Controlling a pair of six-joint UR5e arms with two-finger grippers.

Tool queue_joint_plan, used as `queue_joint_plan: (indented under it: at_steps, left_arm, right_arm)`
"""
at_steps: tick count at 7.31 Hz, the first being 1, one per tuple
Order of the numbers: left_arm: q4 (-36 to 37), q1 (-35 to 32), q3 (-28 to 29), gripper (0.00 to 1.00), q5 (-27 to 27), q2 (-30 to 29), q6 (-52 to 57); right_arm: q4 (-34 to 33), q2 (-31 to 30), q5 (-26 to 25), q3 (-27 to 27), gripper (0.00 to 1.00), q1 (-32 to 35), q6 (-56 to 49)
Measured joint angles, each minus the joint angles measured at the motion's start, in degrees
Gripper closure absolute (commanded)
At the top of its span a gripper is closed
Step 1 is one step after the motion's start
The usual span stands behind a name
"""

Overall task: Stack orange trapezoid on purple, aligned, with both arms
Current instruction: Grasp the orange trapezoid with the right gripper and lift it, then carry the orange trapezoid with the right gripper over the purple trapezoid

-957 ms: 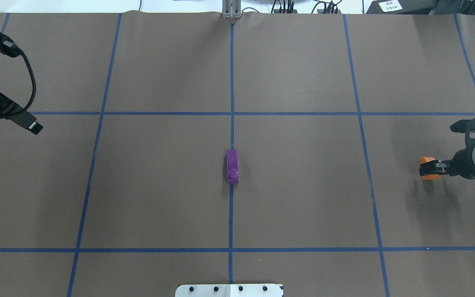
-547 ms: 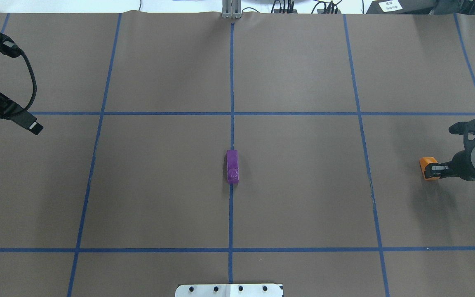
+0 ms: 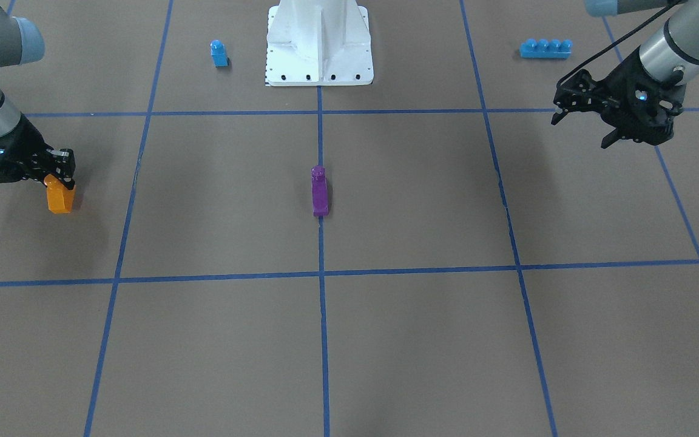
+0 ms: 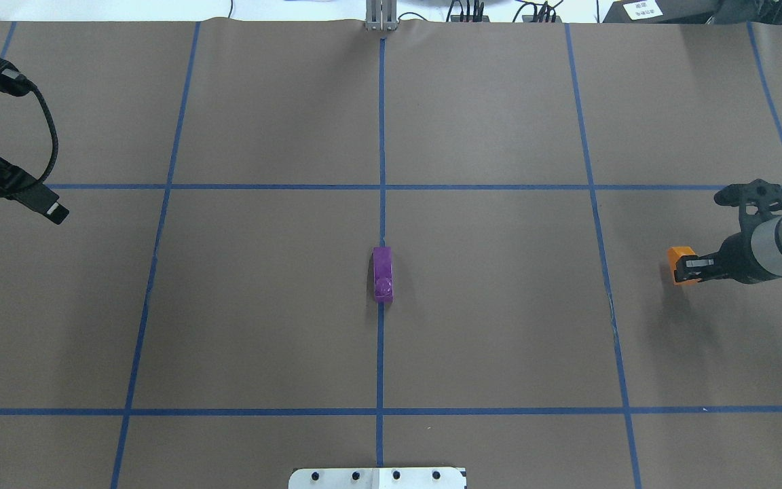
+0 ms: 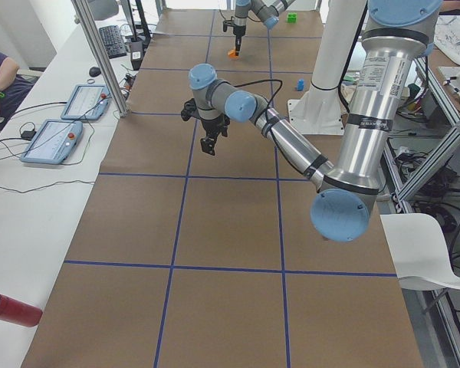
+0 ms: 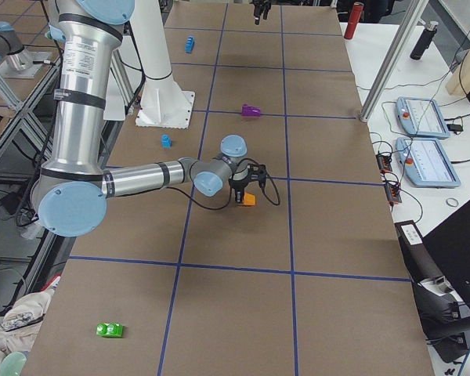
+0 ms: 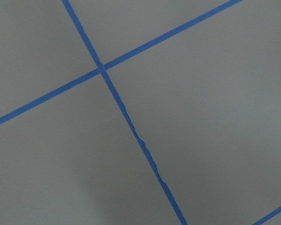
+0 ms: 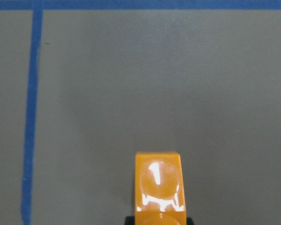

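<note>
The orange trapezoid (image 4: pixel 676 259) is held off the table in my right gripper (image 4: pixel 688 267), which is shut on it at the table's right side. It also shows in the front view (image 3: pixel 59 198) and fills the bottom of the right wrist view (image 8: pixel 158 185). The purple block (image 4: pixel 382 274) lies on the centre blue line, alone, far from both grippers; it shows in the front view too (image 3: pixel 320 191). My left gripper (image 3: pixel 581 128) hovers open and empty over the far left of the table. The left wrist view shows only paper and tape.
A small blue one-stud block (image 3: pixel 219 53) and a long blue four-stud brick (image 3: pixel 545 48) lie on either side of the white robot base (image 3: pixel 319 42). A green block (image 6: pixel 110 330) lies at the right end. Blue tape lines grid the brown paper.
My right gripper has carried the orange trapezoid leftwards, toward the table's centre, and slightly farther from the robot. The left arm has barely moved. The purple block has stayed put.
</note>
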Motion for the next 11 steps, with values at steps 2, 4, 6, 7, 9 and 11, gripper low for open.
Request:
queue_joint_plan:
  at_steps: [2, 4, 6, 7, 9, 11]
  left_arm:
    - [-0.75, -1.67, -1.50, 0.00, 0.31, 4.68, 0.24]
    - [-1.36, -7.23, -1.93, 0.00, 0.55, 8.03, 0.08]
    - [-1.90, -10.03, -2.17, 0.00, 0.73, 9.49, -1.98]
    - [-3.07, -10.22, -2.31, 0.00, 1.50, 9.51, -5.18]
    - [-5.84, -10.14, -2.35, 0.00, 3.27, 9.61, -10.29]
    - [-6.47, -10.07, -2.28, 0.00, 3.54, 9.69, -11.46]
  right_arm:
    - [-8.16, 8.01, 0.25, 2.15, 1.00, -0.91, 0.25]
    - [-17.72, 16.14, 0.13, 4.51, 1.00, -3.64, 3.27]
    - [-28.52, 28.14, -3.11, 5.08, 1.00, -9.91, 10.68]
    - [-33.05, 33.65, -5.65, 4.89, 1.00, -13.88, 13.75]
    - [-36.64, 41.82, -9.89, 1.92, 1.00, -19.72, 18.09]
    - [-37.11, 46.65, -12.69, -2.22, 1.00, -22.09, 19.67]
